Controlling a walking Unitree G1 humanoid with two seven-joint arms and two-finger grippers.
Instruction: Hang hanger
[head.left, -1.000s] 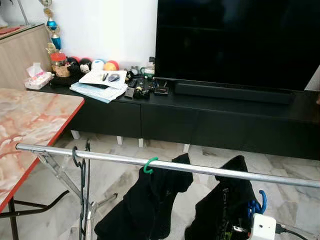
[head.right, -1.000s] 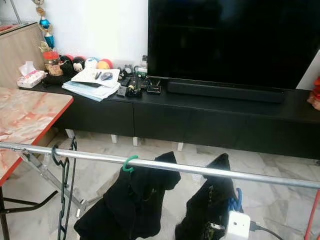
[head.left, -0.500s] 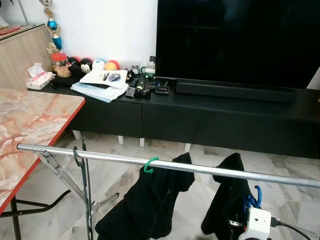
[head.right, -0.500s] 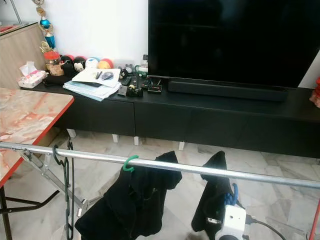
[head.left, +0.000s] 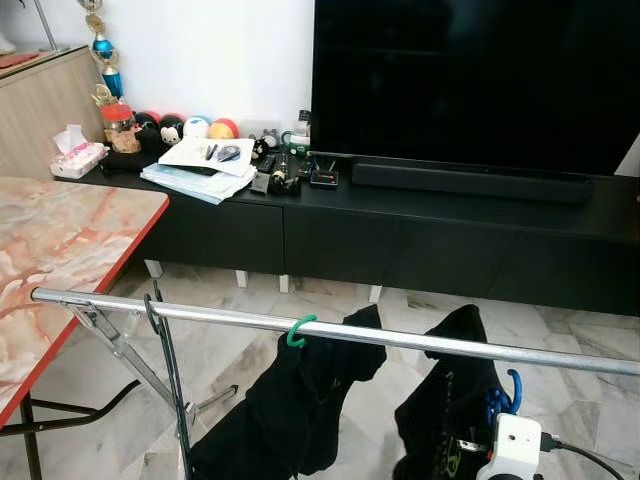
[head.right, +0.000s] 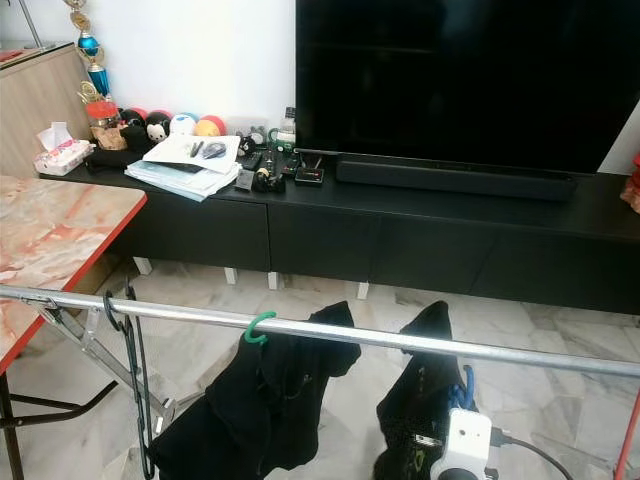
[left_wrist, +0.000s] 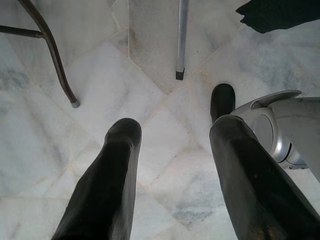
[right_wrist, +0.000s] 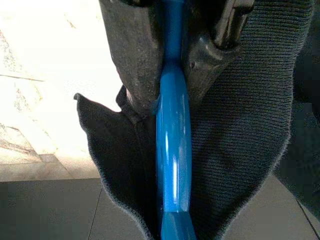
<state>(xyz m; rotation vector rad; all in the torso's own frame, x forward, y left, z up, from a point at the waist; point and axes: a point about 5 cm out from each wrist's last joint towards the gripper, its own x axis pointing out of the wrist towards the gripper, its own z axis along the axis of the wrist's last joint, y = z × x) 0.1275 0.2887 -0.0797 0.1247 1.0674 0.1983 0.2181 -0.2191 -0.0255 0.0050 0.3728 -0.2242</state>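
Right wrist view: right gripper (right_wrist: 172, 45) jaws clamped on the blue hanger (right_wrist: 171, 145), dark garment (right_wrist: 240, 125) draped round it. Blue hook (head.left: 513, 390) sits below the rail (head.left: 400, 338), not yet over it; green hanger (head.left: 299, 329) already hooked on. Carry step, judging so. Next: lift hook above rail, then lower. Left gripper (left_wrist: 172, 145) idle, jaws apart, empty, over floor.

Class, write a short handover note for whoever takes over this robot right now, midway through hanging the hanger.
Right gripper: shut on the blue hanger, which carries a black garment, held just below the metal rail.
Left gripper: open, idle over the marble floor.
Done: a green hanger with a black garment and a black hanger hang on the rail.
Left: lift the blue hook over the rail, release.
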